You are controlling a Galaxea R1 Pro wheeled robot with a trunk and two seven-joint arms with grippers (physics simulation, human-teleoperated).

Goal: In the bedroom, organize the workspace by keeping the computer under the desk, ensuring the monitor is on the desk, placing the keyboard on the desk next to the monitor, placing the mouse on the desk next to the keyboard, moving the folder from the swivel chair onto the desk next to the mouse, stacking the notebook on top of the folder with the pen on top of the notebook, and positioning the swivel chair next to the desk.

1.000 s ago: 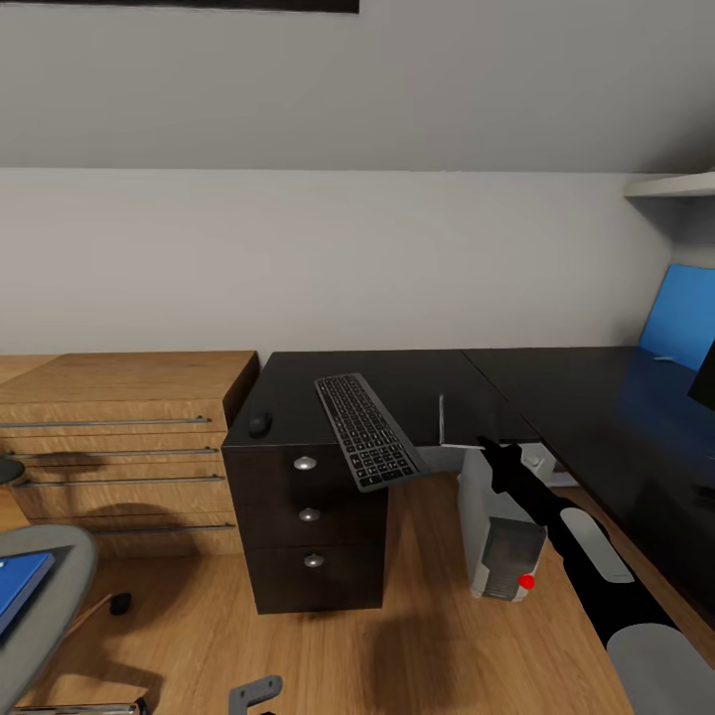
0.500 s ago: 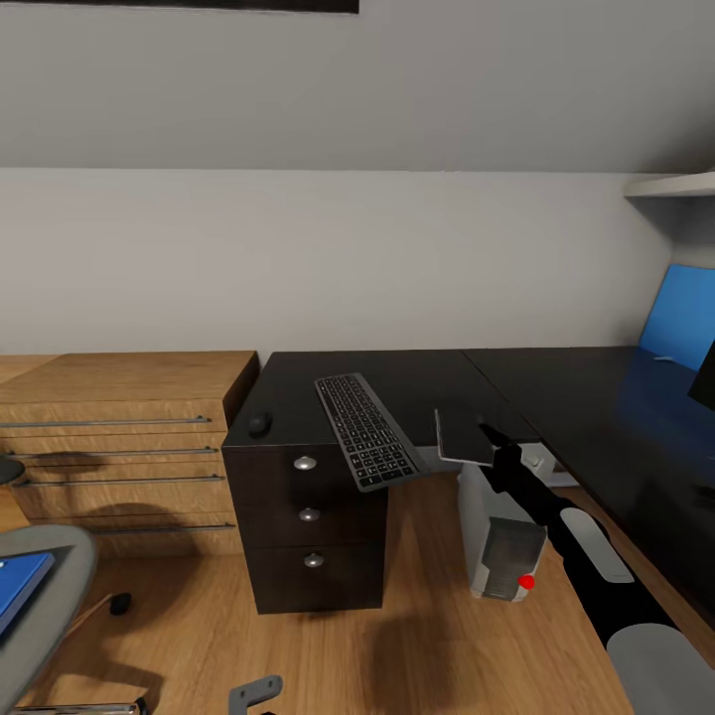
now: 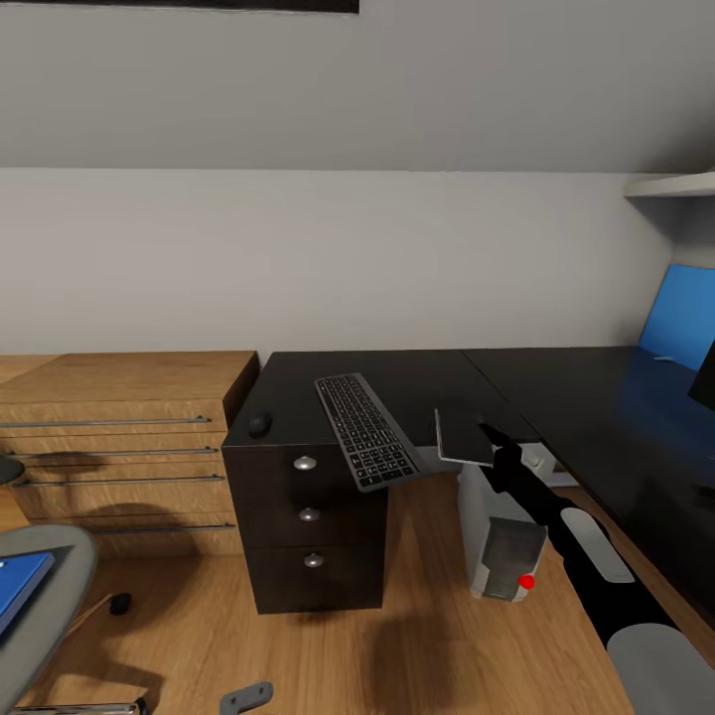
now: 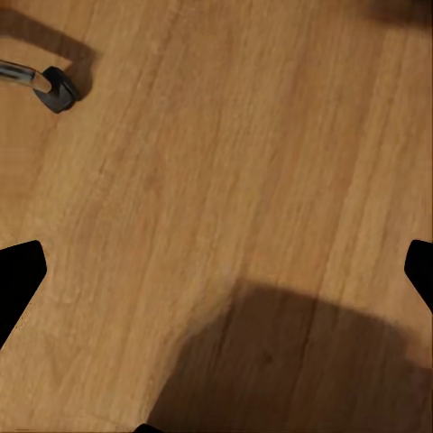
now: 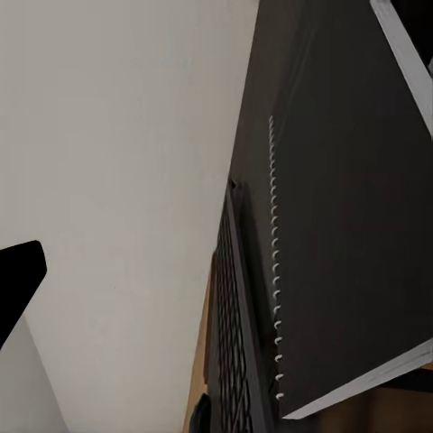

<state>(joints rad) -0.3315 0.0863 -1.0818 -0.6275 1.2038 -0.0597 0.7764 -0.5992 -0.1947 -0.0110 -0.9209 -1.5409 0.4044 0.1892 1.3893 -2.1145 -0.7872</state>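
On the black desk (image 3: 417, 382) the keyboard (image 3: 367, 429) lies askew, its near end past the front edge. The mouse (image 3: 259, 424) sits at the desk's left corner. The dark notebook (image 3: 465, 437) lies flat at the front edge, right of the keyboard; its spiral binding (image 5: 274, 262) is close up. My right gripper (image 3: 487, 433) is open at the notebook's near corner, one finger (image 5: 18, 280) spread wide. The computer (image 3: 506, 556) stands under the desk. The swivel chair (image 3: 45, 596) holds the blue folder (image 3: 18, 586). My left gripper (image 4: 216, 280) is open over bare floor. The monitor (image 3: 707, 377) edge shows far right. The pen is out of view.
A light-wood drawer unit (image 3: 119, 437) stands left of the desk. The desk's drawer stack with silver knobs (image 3: 310, 514) faces me. A blue wall panel (image 3: 685, 313) is at the back right. A chair castor (image 4: 54, 87) rests on the wooden floor (image 3: 417, 636).
The notebook stood on edge a second ago and now lies flat on the desk. My left gripper has dropped slightly lower in the head view.
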